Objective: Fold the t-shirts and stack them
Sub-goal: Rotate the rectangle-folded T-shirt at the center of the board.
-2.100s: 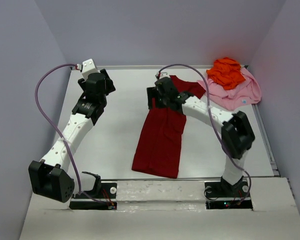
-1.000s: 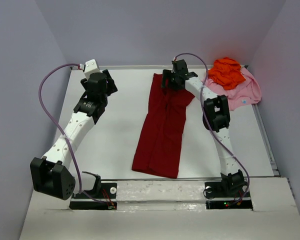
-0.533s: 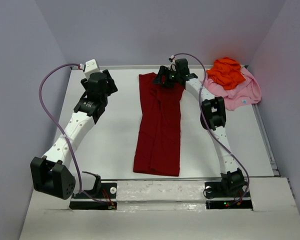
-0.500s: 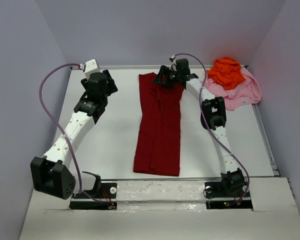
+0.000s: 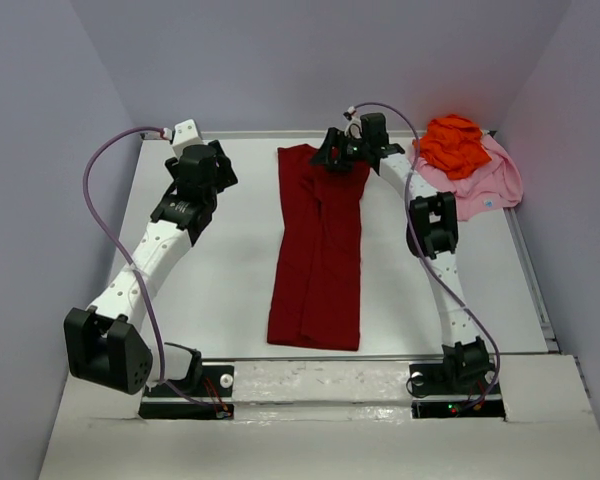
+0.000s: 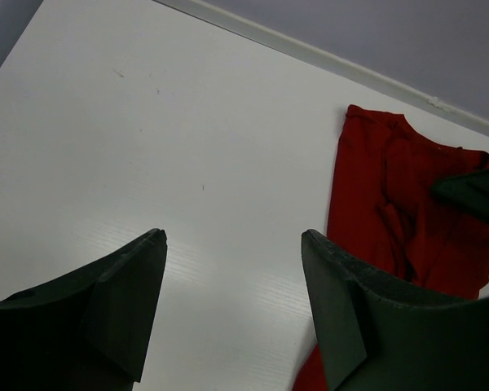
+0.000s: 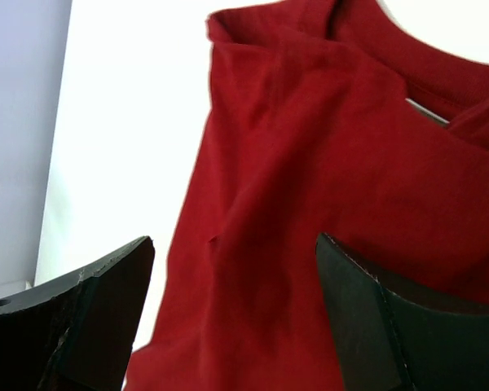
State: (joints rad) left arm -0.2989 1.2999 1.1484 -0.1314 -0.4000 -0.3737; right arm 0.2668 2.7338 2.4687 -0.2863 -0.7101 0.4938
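Lying on white table (image 5: 230,260), grey walls (image 5: 280,60) around: dark red shirt (image 5: 320,250); left, right jaws apart

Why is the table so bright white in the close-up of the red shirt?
Right wrist view: glare washes the table to plain white, yet the folds of the dark red t-shirt stay clear. Left wrist view: the table looks duller, greyer. Top view: soft, even light, only faint shadows.

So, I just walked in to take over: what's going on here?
The dark red shirt lies folded into a long strip mid-table. The right claw hovers open over its collar end, the left claw open over the table beside it. The orange shirt sits crumpled on the pink shirt.
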